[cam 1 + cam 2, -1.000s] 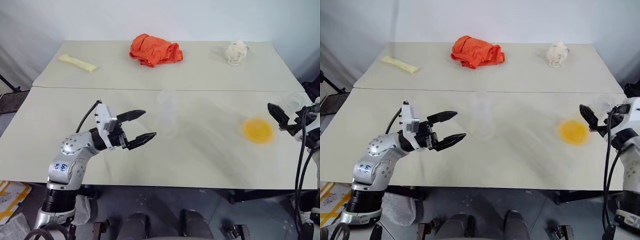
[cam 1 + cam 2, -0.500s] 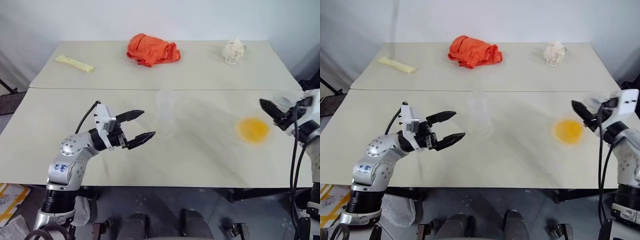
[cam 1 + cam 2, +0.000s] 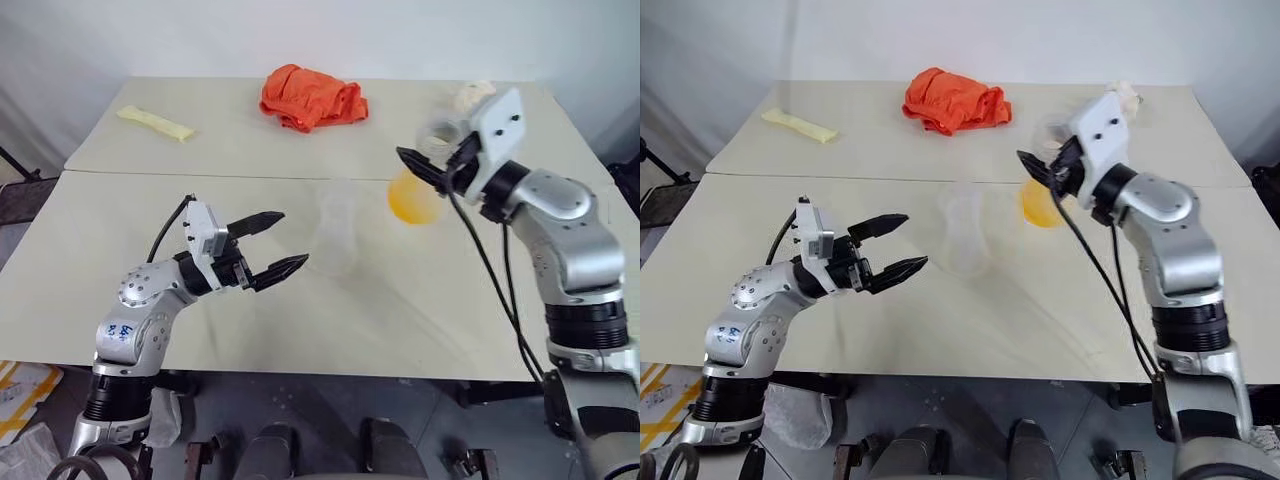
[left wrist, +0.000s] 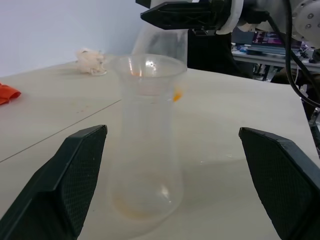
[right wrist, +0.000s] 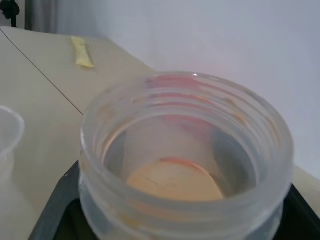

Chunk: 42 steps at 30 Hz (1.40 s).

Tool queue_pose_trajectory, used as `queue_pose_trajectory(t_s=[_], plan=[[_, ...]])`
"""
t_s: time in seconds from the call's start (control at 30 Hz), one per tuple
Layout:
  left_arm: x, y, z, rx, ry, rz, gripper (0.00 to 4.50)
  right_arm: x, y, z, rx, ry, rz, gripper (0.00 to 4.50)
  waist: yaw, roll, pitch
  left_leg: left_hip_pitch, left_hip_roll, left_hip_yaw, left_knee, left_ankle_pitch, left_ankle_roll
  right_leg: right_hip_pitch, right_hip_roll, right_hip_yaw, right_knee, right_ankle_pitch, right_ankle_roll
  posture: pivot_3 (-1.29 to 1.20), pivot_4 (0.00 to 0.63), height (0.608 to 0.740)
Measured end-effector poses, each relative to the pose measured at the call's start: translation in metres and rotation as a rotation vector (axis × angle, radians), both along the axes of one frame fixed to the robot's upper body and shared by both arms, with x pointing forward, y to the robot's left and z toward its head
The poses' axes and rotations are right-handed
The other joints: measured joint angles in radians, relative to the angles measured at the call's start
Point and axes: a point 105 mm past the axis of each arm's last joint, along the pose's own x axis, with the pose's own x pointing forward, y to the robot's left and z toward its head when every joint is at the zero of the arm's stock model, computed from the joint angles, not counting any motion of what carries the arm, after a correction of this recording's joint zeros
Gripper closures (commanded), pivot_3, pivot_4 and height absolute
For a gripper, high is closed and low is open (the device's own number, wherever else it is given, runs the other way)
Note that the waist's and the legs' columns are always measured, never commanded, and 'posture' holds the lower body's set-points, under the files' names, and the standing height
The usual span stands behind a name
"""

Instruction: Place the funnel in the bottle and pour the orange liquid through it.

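The clear bottle (image 3: pixel 335 235) stands mid-table, and a wide clear rim at its top looks like the funnel (image 4: pixel 147 62) seated in its neck. My left gripper (image 3: pixel 280 243) is open just left of the bottle, level with it and not touching. In the left wrist view the bottle stands ahead, between the spread fingers (image 4: pixel 65 180). My right gripper (image 3: pixel 425 170) is shut on the neck of a clear round-based flask (image 3: pixel 412 197), held in the air just right of the bottle. The orange liquid (image 5: pixel 172 182) pools in the flask's base.
An orange cloth (image 3: pixel 312 97) lies at the back centre, with a yellow strip (image 3: pixel 155 123) at the back left. A white crumpled object (image 3: pixel 470 97) sits at the back right, behind my right hand. A seam (image 3: pixel 200 175) joins the two tabletops.
My right gripper closed on the flask near the table's right edge, then carried it up and left to beside the bottle. The left arm has stayed still.
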Motion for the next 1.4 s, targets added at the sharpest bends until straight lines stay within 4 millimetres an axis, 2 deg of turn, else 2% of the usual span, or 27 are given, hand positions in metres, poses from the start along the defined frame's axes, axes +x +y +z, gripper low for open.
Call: queue_pose_trajectory(t_s=[0.1,0.5,0.67,0.8,0.93,1.13,1.4], plan=[[0.001,-0.001,0.0,-0.006,0.0,0.006,0.0,0.005,0.011,-0.001,0.003,0.001,0.003,2.01,-0.003,0.0,0.0,0.0,0.001,0.0,0.0,0.0,0.0,0.0,0.0,-0.001,0.0,0.0,0.0,0.0,0.15,0.74],[0.002,0.0,0.002,-0.017,-0.014,0.02,0.0,0.015,0.026,-0.009,-0.152,-0.079,-0.028,2.01,-0.01,0.0,0.0,0.0,0.001,0.001,-0.001,0.0,-0.001,-0.001,0.001,-0.002,0.0,0.0,0.0,0.0,0.15,0.74],[0.002,-0.001,0.002,-0.021,-0.016,0.024,0.0,0.016,0.038,-0.013,-0.297,-0.201,-0.036,2.01,-0.021,0.0,0.0,0.0,0.001,0.001,-0.001,0.0,-0.001,-0.001,0.001,-0.002,0.001,0.0,0.0,0.0,0.15,0.74],[0.003,-0.002,0.002,-0.028,-0.022,0.032,0.0,0.012,0.049,0.0,-0.407,-0.376,-0.032,2.01,-0.027,0.0,0.0,0.0,0.001,0.001,-0.001,0.0,-0.001,-0.001,0.001,-0.002,0.001,0.0,0.0,0.0,0.15,0.74],[0.004,-0.002,0.002,-0.033,-0.029,0.042,0.0,0.011,0.05,0.006,-0.499,-0.498,-0.06,2.01,-0.028,0.0,0.0,0.0,0.001,0.001,-0.001,0.0,-0.001,-0.001,0.001,-0.002,0.001,0.0,0.0,0.0,0.15,0.74],[0.005,-0.002,0.002,-0.037,-0.033,0.056,0.0,0.016,0.054,-0.002,-0.663,-0.603,-0.086,2.01,-0.028,0.0,0.0,0.0,0.001,0.001,-0.001,0.0,-0.001,-0.001,0.001,-0.001,0.001,0.0,0.0,0.0,0.15,0.74],[0.006,-0.001,0.001,-0.04,-0.033,0.061,0.0,0.014,0.06,-0.003,-0.758,-0.727,-0.115,2.01,-0.028,0.0,0.0,0.0,0.001,0.001,-0.001,0.0,-0.001,-0.001,0.001,-0.001,0.001,0.0,0.0,0.0,0.15,0.74]])
